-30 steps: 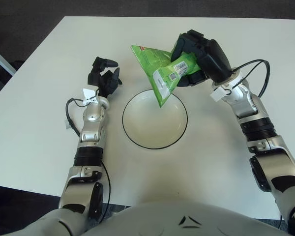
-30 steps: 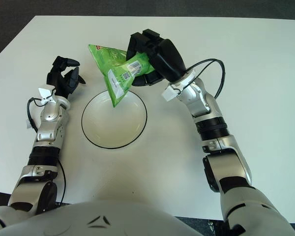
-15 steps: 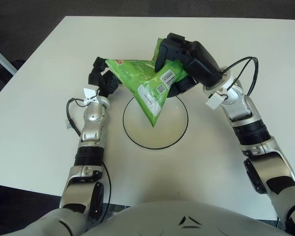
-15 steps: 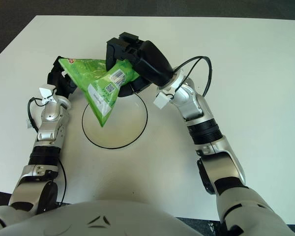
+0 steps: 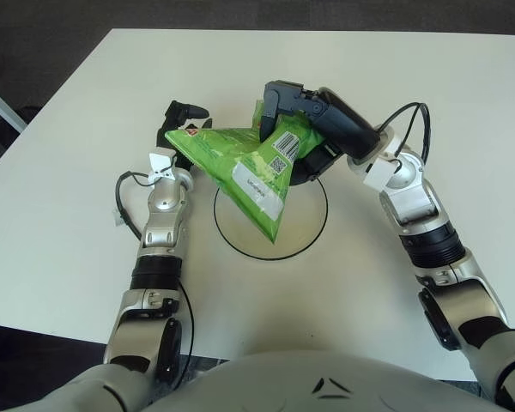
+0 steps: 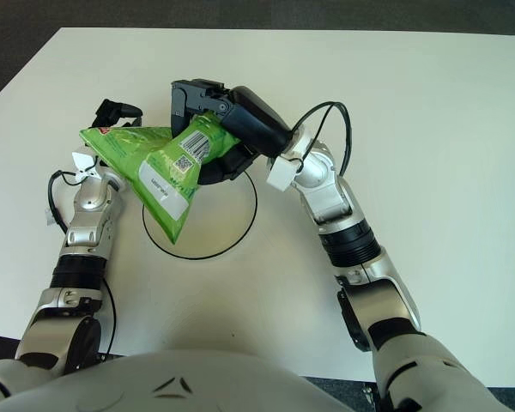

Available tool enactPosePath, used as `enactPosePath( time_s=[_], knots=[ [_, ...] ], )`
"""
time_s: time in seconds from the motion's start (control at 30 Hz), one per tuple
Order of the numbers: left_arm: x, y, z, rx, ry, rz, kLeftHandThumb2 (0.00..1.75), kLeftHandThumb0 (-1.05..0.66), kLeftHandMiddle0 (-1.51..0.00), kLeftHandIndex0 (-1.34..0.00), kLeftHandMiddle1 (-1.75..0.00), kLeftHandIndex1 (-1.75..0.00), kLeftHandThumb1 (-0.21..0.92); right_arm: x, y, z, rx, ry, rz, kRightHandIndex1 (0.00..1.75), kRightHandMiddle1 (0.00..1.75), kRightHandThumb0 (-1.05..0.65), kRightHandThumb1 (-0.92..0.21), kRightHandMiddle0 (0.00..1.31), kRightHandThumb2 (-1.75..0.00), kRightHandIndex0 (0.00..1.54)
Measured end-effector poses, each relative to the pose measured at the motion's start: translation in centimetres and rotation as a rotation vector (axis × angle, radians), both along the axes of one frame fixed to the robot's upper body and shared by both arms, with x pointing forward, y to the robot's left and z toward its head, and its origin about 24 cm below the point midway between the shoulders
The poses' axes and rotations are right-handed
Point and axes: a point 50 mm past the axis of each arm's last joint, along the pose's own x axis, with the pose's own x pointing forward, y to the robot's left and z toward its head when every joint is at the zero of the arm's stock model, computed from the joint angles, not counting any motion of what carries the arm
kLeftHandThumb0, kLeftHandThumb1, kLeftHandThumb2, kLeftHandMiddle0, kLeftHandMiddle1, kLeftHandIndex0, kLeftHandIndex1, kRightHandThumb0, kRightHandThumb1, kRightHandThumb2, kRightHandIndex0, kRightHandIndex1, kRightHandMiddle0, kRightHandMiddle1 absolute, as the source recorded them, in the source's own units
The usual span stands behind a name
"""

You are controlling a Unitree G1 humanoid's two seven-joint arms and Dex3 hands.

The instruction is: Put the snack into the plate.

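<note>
Right hand fingers clamped on green snack bag over plate, left hand partly hidden behind bag

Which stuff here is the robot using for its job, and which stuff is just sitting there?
For the job:
- green snack bag, held over the plate
- plate
- right hand, gripping the bag

Not in use:
- left hand, beside the bag's left corner
- white table, which only carries the plate
</note>
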Motion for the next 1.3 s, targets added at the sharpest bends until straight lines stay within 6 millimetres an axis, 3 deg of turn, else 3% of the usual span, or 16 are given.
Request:
enactPosePath(
  time_s=[0.03,0.1,0.2,0.3,0.47,0.67,0.7,0.77,0.87,1.03,1.3],
  knots=[
    [0.0,-0.1,0.1,0.001,-0.002,-0.001,0.34,-0.35,-0.75,-0.39,-1.75,-1.56,0.92,-0.1,-0.2,-0.1,-0.008,-0.028,0.005,1.73,1.62,0.27,-0.45,0.64,-1.09,0.48],
    [0.0,-0.2,0.1,0.0,-0.003,-0.003,0.34,-0.35,-0.75,-0.39,-1.75,-1.56,0.92,-0.2,-0.8,-0.7,-0.03,-0.073,0.014,1.71,1.48,0.14,-0.47,0.63,-1.02,0.47],
    [0.1,-0.3,0.1,-0.004,-0.001,-0.003,0.34,-0.35,-0.76,-0.39,-1.75,-1.56,0.92,-0.1,-2.0,-1.7,-0.077,-0.096,0.014,1.58,1.28,0.04,-0.73,0.56,-0.56,0.49],
    [0.1,-0.2,0.0,-0.001,0.002,0.001,0.34,-0.35,-0.76,-0.39,-1.74,-1.56,0.92,0.4,-3.1,-2.5,-0.118,-0.08,0.0,1.53,1.27,0.01,-0.86,0.44,-0.36,0.49],
    [0.2,0.0,-0.2,0.008,0.013,0.004,0.34,-0.35,-0.76,-0.39,-1.74,-1.56,0.92,0.6,-3.6,-2.7,-0.147,-0.055,0.026,1.53,1.29,0.0,-0.91,0.38,-0.3,0.47],
    [0.4,0.2,-0.4,0.017,0.019,0.007,0.35,-0.35,-0.76,-0.38,-1.74,-1.56,0.92,0.7,-3.4,-1.8,-0.17,-0.009,0.132,1.55,1.32,0.0,-0.92,0.39,-0.31,0.4],
    [0.5,0.2,-0.4,0.018,0.018,0.007,0.35,-0.35,-0.76,-0.38,-1.74,-1.56,0.92,0.7,-3.4,-1.7,-0.174,-0.004,0.143,1.39,1.24,0.01,-0.89,0.37,-0.3,0.35],
    [0.6,0.3,-0.5,0.02,0.016,0.007,0.34,-0.35,-0.76,-0.39,-1.74,-1.56,0.92,0.8,-3.4,-1.5,-0.183,0.005,0.159,0.76,0.8,0.02,-0.84,0.43,-0.25,0.36],
    [0.7,0.3,-0.6,0.02,0.015,0.003,0.34,-0.35,-0.76,-0.39,-1.74,-1.56,0.92,0.9,-3.5,-1.4,-0.207,0.032,0.175,0.25,0.37,0.03,-0.83,0.48,-0.21,0.33],
    [0.8,0.3,-0.6,0.017,0.006,-0.006,0.33,-0.35,-0.75,-0.4,-1.69,-1.54,0.92,1.4,-3.8,-1.8,-0.265,0.117,0.211,0.04,0.08,0.06,-0.82,0.41,-0.28,0.21],
    [0.9,0.3,-0.6,0.018,-0.005,-0.017,0.33,-0.36,-0.74,-0.4,-1.67,-1.54,0.92,1.9,-4.1,-1.5,-0.295,0.175,0.254,0.0,0.01,0.1,-0.73,0.42,-0.53,0.22]
  ],
)
